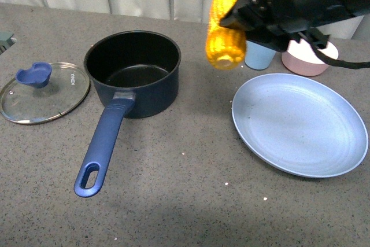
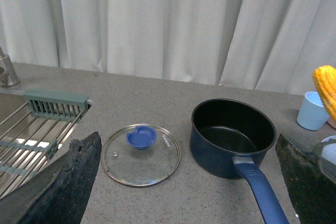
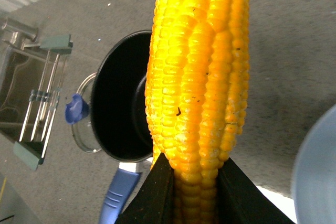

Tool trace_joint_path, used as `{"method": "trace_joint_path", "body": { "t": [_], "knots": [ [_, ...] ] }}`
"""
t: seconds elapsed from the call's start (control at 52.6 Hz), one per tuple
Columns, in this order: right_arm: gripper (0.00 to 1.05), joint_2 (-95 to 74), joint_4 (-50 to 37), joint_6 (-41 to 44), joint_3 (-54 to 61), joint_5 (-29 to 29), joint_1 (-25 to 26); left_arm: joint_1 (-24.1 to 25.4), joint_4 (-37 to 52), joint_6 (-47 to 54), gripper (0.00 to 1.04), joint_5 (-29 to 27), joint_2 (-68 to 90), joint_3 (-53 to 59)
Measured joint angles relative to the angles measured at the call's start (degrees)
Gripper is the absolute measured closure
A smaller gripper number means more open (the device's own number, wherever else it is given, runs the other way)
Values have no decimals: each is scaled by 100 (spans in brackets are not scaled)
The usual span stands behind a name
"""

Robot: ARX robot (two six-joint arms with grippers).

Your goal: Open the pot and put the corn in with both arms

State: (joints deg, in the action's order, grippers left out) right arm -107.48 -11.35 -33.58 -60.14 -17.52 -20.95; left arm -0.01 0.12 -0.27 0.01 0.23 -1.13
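Observation:
The dark navy pot (image 1: 133, 72) stands uncovered on the grey counter, its black inside bare and its long blue handle (image 1: 103, 147) pointing toward me. High to the right of the pot my right gripper (image 1: 245, 13) is shut on the yellow corn (image 1: 224, 24), which hangs in the air. Seen from the right wrist, the corn (image 3: 199, 77) fills the picture between two black fingers (image 3: 149, 195), with the pot (image 3: 118, 103) below. My left gripper (image 2: 184, 182) is open above the counter, facing the pot (image 2: 232, 136) and the corn (image 2: 326, 88).
The glass lid (image 1: 43, 92) with its blue knob lies flat left of the pot. A pale blue plate (image 1: 299, 122) sits at the right, with a blue cup (image 1: 259, 55) and a pink bowl (image 1: 309, 57) behind it. A dish rack (image 2: 37, 129) sits far left.

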Motion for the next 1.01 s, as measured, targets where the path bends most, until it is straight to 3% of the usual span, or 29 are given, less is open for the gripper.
{"method": "trace_joint_path", "body": {
  "t": [0.228, 0.551, 0.76, 0.969, 1.007],
  "knots": [
    [92, -966, 378, -389, -1213, -186, -737, 0, 0, -2, 6, -2, 2, 0],
    [92, -1908, 988, -393, -2588, -26, -981, 0, 0, 0, 6, -2, 0, 0],
    [58, -2059, 1113, -260, -2830, 136, -994, 0, 0, 0, 6, -2, 0, 0],
    [8, -1663, 723, -260, -2245, -22, -898, 0, 0, 0, 6, -2, 0, 0],
    [8, -1539, 638, -262, -2114, -15, -874, 0, 0, 0, 6, -2, 0, 0]
  ]
}}
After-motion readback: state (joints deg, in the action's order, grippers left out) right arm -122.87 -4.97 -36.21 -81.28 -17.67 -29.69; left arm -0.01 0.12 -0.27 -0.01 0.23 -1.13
